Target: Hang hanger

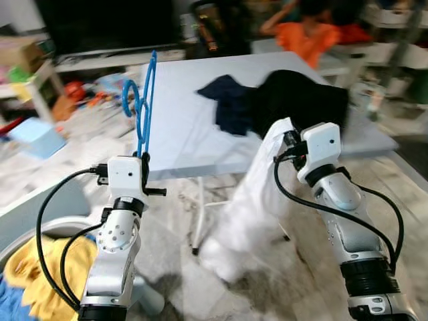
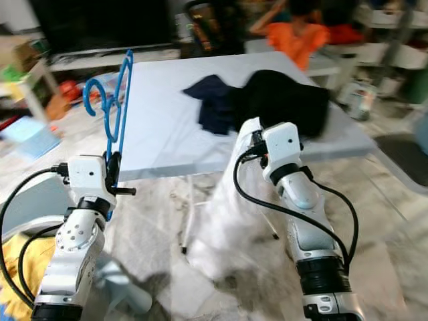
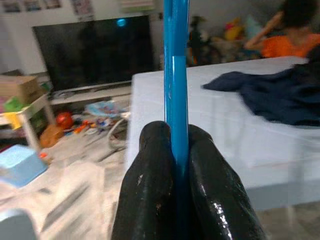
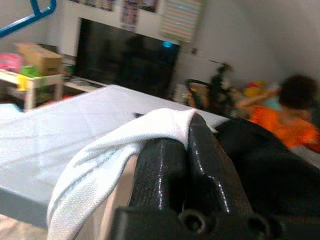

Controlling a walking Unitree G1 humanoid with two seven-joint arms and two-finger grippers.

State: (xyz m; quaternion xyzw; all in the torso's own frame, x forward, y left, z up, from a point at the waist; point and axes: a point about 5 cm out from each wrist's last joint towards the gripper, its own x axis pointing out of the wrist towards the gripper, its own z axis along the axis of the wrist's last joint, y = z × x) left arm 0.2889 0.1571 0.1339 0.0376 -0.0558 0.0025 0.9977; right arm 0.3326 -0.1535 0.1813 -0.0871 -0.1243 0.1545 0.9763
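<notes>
A blue plastic hanger stands upright in my left gripper, which is shut on its bar; in the left wrist view the two black fingers clamp the blue bar. My right gripper is shut on a white garment that hangs from it down to the floor, in front of the table's near edge. In the right wrist view the white cloth drapes over the closed fingers.
A light grey table carries a navy garment and a black one. A person in orange sits behind it. A basket with yellow cloth lies at lower left. Toys and a TV stand are at the back left.
</notes>
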